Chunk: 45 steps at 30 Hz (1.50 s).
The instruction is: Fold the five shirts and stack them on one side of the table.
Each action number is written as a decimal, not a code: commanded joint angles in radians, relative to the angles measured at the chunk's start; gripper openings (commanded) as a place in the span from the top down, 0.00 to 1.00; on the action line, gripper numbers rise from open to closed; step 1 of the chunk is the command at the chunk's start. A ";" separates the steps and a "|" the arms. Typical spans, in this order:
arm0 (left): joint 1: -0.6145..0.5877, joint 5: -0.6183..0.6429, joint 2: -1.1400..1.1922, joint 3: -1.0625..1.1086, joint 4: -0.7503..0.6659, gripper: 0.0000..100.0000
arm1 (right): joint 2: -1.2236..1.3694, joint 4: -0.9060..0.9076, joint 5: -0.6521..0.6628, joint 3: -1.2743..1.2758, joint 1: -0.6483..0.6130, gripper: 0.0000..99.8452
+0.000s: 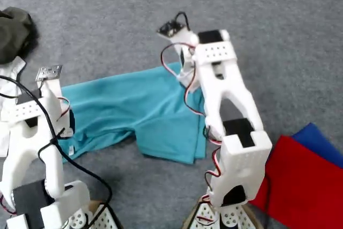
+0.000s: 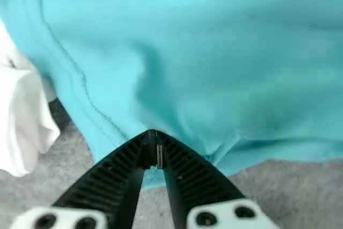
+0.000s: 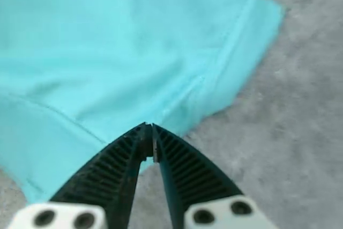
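The teal shirt (image 1: pixel 128 105) lies with its long axis parallel to the desk's (image 1: pixel 278 25) near edge. The left end effector (image 2: pixel 153 146) pinches its left end and the right end effector (image 3: pixel 149 138) pinches its right.

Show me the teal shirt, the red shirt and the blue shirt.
teal shirt (image 1: pixel 118 108): high view, middle of its spread body.
red shirt (image 1: pixel 303 183): high view, middle of the folded cloth.
blue shirt (image 1: pixel 320 144): high view, the corner showing beyond the red shirt.
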 commanded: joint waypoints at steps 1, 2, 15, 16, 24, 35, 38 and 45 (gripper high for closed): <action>0.005 0.014 0.041 0.002 -0.046 0.98 | -0.062 -0.120 -0.008 0.104 -0.007 0.99; 0.003 0.014 0.064 0.002 -0.054 0.98 | -0.048 -0.132 -0.006 0.113 -0.004 0.99; -0.184 -0.123 0.226 -0.008 -0.086 0.98 | 0.343 -0.003 0.048 -0.251 0.153 0.99; -0.184 -0.141 0.226 -0.008 -0.069 0.98 | 0.351 0.014 0.061 -0.272 0.166 0.99; -0.242 -0.276 0.226 -0.023 -0.031 0.98 | 0.357 0.051 0.118 -0.332 0.189 0.99; -0.126 -0.161 0.225 -0.494 0.353 0.98 | 0.128 0.250 0.121 -0.473 0.064 0.99; -0.060 -0.106 0.228 -0.589 0.419 0.98 | 0.044 0.282 0.117 -0.475 0.044 0.99; 0.052 -0.069 0.226 -0.384 0.325 0.98 | 0.053 0.193 0.104 -0.473 0.004 0.99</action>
